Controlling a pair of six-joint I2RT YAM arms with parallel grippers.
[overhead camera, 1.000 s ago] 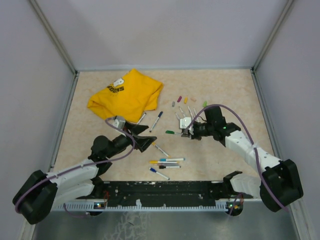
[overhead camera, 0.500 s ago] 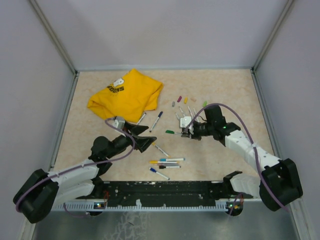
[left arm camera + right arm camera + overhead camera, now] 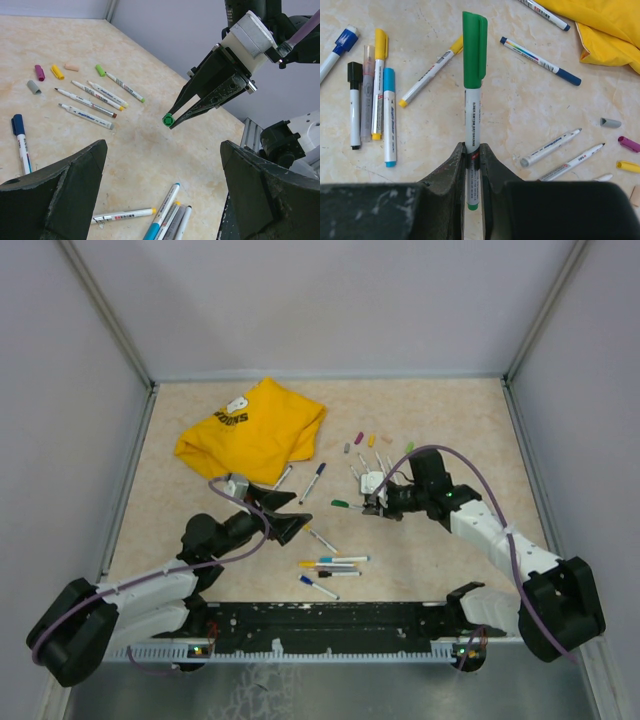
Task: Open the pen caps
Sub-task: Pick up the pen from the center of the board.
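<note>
Gripping the green pen (image 3: 472, 107) by its barrel, our right gripper (image 3: 472, 150) holds it above the table (image 3: 450, 420); we see its green cap (image 3: 474, 47) on, facing our left gripper (image 3: 297, 513), spread wide and empty.

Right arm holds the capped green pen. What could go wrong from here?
1. The right pincer clamps the green pen only near its tail; pulling the green cap could tilt or slip it.
2. The left pincer stands wide open, short of the cap; closing off-line might pinch the barrel instead.
</note>
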